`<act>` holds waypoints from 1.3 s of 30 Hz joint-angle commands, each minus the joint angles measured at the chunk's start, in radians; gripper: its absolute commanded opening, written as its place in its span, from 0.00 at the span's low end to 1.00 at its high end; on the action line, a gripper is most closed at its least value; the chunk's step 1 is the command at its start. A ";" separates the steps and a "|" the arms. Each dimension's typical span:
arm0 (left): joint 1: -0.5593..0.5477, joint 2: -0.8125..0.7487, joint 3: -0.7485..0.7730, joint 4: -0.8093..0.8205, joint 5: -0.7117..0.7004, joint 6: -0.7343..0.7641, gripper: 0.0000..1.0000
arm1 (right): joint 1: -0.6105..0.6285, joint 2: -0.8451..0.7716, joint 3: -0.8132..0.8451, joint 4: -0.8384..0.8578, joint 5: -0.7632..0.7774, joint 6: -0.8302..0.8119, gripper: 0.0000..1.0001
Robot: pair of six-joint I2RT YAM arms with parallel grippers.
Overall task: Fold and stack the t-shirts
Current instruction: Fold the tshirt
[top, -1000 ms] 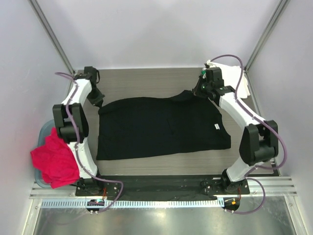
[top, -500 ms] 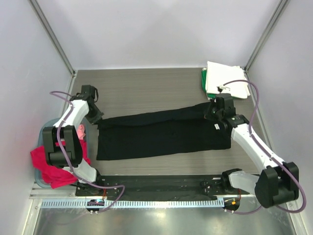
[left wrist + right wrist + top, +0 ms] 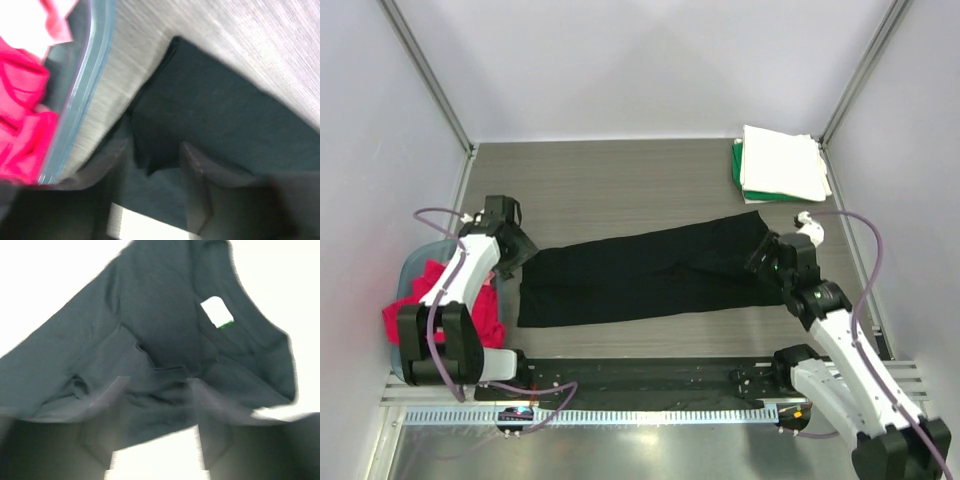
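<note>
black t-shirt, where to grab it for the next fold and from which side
Probably the black t-shirt by the corners of its left short end, coming from the left: it lies flat as a long band, so lifting that end folds it toward the collar.

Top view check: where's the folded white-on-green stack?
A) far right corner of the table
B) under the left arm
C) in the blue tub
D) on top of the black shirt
A: the folded stack sits at the far right corner of the table, apart from the black t-shirt. The tub at the left holds a red t-shirt and a pale pink cloth.
</note>
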 commanded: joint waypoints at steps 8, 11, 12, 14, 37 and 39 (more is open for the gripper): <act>0.001 -0.135 0.015 0.031 0.004 -0.052 0.78 | -0.004 -0.083 0.061 -0.055 0.078 0.169 0.90; -0.054 -0.104 0.035 0.054 0.018 -0.039 0.76 | -0.003 0.065 0.061 0.040 -0.069 0.155 0.87; -0.102 -0.087 0.041 0.058 0.018 -0.036 0.75 | -0.003 0.103 0.054 0.068 -0.100 0.163 0.87; -0.160 -0.025 0.067 0.060 0.008 -0.023 0.74 | -0.001 0.195 0.032 0.143 -0.165 0.175 0.86; -0.398 0.309 -0.083 0.104 0.086 -0.119 0.69 | 0.022 0.946 0.214 0.321 -0.385 0.191 0.86; -0.421 0.292 -0.138 0.136 0.132 -0.168 0.69 | 0.025 1.021 0.276 0.306 -0.398 0.180 0.87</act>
